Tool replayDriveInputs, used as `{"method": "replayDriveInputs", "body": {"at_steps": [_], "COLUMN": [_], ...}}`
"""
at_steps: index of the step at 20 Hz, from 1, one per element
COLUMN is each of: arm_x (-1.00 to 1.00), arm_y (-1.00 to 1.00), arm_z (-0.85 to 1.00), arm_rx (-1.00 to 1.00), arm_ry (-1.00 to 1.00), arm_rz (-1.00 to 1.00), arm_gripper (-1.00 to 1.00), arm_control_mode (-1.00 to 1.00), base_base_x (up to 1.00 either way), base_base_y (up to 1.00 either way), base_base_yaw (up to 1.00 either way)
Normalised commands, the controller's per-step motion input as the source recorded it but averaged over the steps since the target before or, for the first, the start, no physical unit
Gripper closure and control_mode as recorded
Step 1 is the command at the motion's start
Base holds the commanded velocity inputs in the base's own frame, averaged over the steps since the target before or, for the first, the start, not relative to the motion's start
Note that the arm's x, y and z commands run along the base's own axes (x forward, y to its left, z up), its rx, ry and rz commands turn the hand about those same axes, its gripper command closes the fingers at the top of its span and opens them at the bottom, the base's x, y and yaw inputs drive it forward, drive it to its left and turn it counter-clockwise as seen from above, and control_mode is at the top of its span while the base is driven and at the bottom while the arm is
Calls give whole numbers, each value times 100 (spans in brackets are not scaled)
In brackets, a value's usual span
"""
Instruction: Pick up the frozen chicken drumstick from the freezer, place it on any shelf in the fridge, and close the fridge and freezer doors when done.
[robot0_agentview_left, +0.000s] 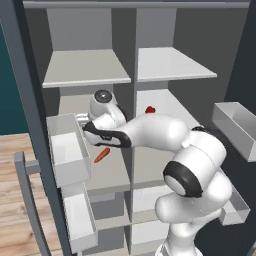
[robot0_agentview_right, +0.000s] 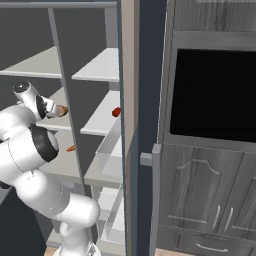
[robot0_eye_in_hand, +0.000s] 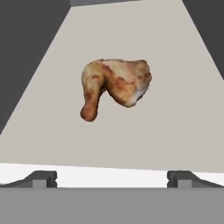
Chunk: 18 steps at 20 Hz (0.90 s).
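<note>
The frozen chicken drumstick (robot0_eye_in_hand: 116, 85) lies on a pale freezer shelf (robot0_eye_in_hand: 183, 131), golden-brown and lumpy, with its bone end pointing down-left in the hand view. My gripper (robot0_eye_in_hand: 113, 179) is open and short of it, one fingertip (robot0_eye_in_hand: 43, 179) at each side and nothing between them. From the right base view the hand (robot0_agentview_right: 52, 111) reaches into the freezer's middle shelf, and a brown bit of the drumstick (robot0_agentview_right: 63, 110) shows just past it. The left base view has the arm stretched into the narrow left column, the gripper (robot0_agentview_left: 81, 119) partly behind a door bin. Both doors stand open.
A thin orange-red stick (robot0_agentview_left: 101, 155) lies on the freezer shelf below. A small red item (robot0_agentview_left: 150, 109) sits on a fridge shelf. White door bins (robot0_agentview_left: 67, 155) crowd the left side; another bin (robot0_agentview_left: 235, 125) juts in at right. The fridge door (robot0_agentview_right: 145, 125) stands edge-on beside a dark oven cabinet (robot0_agentview_right: 215, 95).
</note>
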Motion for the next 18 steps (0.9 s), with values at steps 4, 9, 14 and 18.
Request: {"method": "replayDriveInputs", "body": {"at_steps": [4,9,14,18], "arm_x": [36,35,32,33], "arm_y": [7,21,26,21], "arm_z": [-25,-21,-5,-12], "arm_rx": [0,0,0,0], "arm_ry": [2,2,6,6], "arm_rz": [-4,-7,-9,-9], "arm_gripper": [-100,-100,-100,-100], "arm_control_mode": [-100,-100,-100,-100], "base_base_x": [0,0,0,0], "base_base_y": [0,0,0,0], "base_base_yaw": [0,0,0,0]}}
